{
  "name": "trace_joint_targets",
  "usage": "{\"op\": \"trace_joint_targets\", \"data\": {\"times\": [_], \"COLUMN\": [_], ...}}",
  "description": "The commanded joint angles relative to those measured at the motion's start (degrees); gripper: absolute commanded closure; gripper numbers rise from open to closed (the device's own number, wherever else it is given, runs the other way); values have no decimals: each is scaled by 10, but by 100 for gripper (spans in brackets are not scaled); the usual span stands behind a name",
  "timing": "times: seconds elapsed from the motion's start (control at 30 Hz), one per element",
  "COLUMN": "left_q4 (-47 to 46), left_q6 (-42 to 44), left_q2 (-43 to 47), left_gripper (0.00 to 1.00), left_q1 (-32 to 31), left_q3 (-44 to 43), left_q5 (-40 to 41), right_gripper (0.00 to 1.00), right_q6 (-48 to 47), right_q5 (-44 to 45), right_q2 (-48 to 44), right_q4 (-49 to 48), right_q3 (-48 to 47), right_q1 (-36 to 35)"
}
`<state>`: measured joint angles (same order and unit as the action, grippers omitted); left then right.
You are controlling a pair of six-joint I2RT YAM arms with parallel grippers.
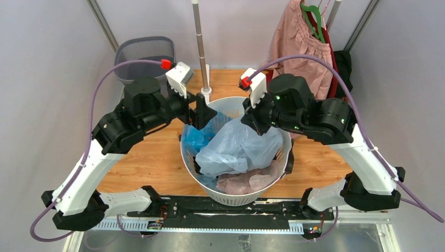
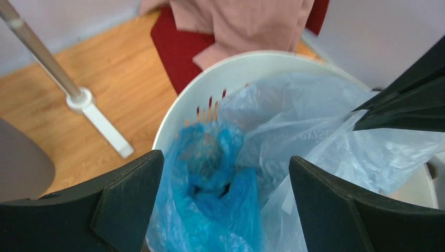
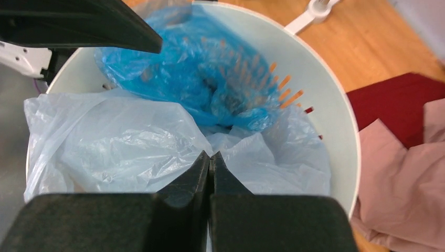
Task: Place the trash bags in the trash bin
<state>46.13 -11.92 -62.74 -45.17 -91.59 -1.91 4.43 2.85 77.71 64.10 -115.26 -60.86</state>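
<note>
A round white slotted basket (image 1: 195, 176) stands in the middle of the table and holds a large pale blue see-through trash bag (image 1: 239, 147), a bright blue trash bag (image 1: 198, 137) and a pinkish bag (image 1: 251, 181). My right gripper (image 1: 257, 125) is shut on a fold of the pale blue trash bag (image 3: 120, 149) at the basket's top. My left gripper (image 1: 202, 113) is open above the bright blue trash bag (image 2: 210, 189), its jaws wide on either side of it. The dark grey mesh trash bin (image 1: 144, 55) stands at the far left, on the table.
A metal pole on a white base (image 1: 202, 58) rises behind the basket. A pink garment on a green hanger (image 1: 299, 42) hangs at the far right over a dark red cloth (image 2: 181, 44). The wooden table (image 1: 147, 163) runs well past the basket on both sides.
</note>
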Motion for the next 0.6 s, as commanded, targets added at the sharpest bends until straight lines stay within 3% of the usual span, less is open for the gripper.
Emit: {"op": "trace_joint_targets", "data": {"times": [0.0,0.3,0.57], "left_q4": [-35,-64,-95], "left_q6": [20,14,-2], "left_q2": [-3,3,24], "left_gripper": [4,2,1], "left_q1": [-4,-5,-4], "left_q3": [-66,-80,-66], "left_q5": [-17,-103,-125], "right_gripper": [100,100,100], "right_q6": [-39,-72,-84], "right_q5": [40,1,-20], "right_q2": [1,-42,-102], "right_q4": [-29,-130,-164], "right_q3": [-50,-49,-70], "right_q1": [-8,-8,-8]}}
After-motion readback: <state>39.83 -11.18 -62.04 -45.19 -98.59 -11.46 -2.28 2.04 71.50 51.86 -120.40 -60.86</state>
